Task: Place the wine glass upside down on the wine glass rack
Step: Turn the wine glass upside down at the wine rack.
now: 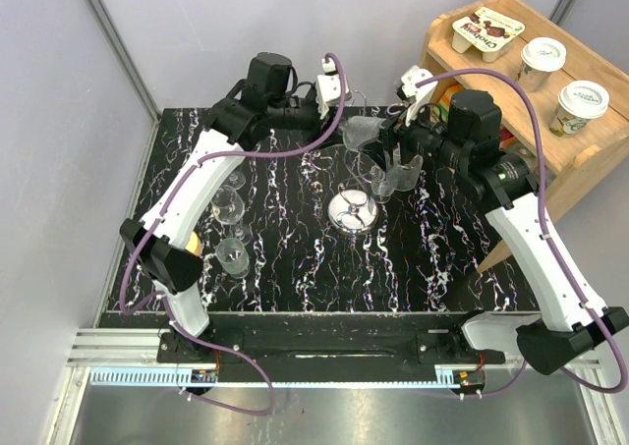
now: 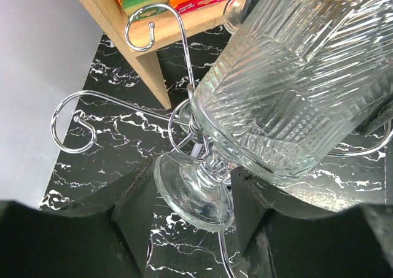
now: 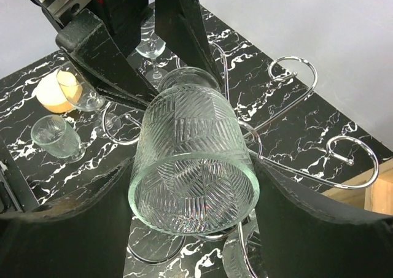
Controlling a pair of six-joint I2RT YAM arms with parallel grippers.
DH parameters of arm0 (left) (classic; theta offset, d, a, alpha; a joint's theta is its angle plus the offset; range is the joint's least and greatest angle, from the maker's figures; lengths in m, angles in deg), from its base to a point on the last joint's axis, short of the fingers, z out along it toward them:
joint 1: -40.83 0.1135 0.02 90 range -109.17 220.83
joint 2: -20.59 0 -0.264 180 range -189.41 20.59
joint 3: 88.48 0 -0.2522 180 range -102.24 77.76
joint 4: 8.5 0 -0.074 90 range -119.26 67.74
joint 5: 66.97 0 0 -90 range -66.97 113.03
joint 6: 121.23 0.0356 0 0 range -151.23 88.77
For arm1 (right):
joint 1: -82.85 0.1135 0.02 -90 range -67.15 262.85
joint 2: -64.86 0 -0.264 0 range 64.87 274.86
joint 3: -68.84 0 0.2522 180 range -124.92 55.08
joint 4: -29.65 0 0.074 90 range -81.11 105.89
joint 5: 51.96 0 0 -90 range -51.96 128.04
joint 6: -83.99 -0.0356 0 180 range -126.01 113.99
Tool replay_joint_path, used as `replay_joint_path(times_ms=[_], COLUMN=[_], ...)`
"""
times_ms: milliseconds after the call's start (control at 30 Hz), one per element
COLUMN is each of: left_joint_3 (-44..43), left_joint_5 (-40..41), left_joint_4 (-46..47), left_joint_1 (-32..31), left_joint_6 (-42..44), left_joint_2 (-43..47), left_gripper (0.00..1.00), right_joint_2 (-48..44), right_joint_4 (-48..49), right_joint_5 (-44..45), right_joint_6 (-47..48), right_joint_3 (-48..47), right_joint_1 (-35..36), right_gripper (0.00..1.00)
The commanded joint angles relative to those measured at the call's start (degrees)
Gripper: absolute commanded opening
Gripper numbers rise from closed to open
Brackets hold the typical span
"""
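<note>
The wine glass [image 2: 295, 75], ribbed clear glass, hangs tilted over the wine glass rack [image 2: 73, 115], whose curled chrome arms spread beneath it. My left gripper [image 2: 196, 175] is shut on its round foot [image 2: 196, 195], one black finger on each side. My right gripper [image 3: 193, 167] is shut on the bowl [image 3: 193, 149], whose open rim faces that camera. In the top view both grippers meet above the rack's shiny disc base [image 1: 351, 210]: the left gripper [image 1: 356, 131] from the back left, the right gripper [image 1: 398, 155] from the right, with the glass [image 1: 393, 178] between them.
Several other glasses [image 1: 228, 204] [image 1: 234, 253] and a yellow object [image 1: 197, 241] stand on the black marbled table at the left. A wooden shelf [image 1: 590, 150] with paper cups [image 1: 543, 60] sits at the back right, close behind the right arm.
</note>
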Motion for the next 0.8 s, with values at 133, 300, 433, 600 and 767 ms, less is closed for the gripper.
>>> replay_joint_path(times_ms=[133, 300, 433, 600, 767], left_joint_3=[-6.13, -7.28, -7.89, -7.72, -7.19], left_joint_5=[1.31, 2.54, 3.33, 4.74, 5.35], left_joint_4=[1.1, 1.1, 1.1, 0.75, 0.49], left_joint_1=[-2.93, -3.45, -3.63, -4.07, -4.6], left_joint_6=[-0.24, -0.85, -0.85, 0.11, 0.64], left_joint_2=[1.8, 1.19, 1.27, 1.45, 1.71], left_gripper=[0.0, 0.0, 0.0, 0.0, 0.0], right_joint_2=[1.56, 1.65, 1.03, 1.29, 2.61], right_joint_4=[-2.94, -3.82, -3.82, -5.13, -6.37], right_joint_5=[12.09, 12.62, 12.62, 12.35, 11.22], right_joint_6=[3.93, 5.42, 5.51, 6.04, 6.39], right_joint_3=[0.57, 0.74, 1.18, -0.92, -1.98], right_joint_1=[-2.69, -2.69, -2.69, -2.69, -2.69], right_gripper=[0.57, 0.66, 0.94, 0.96, 0.96])
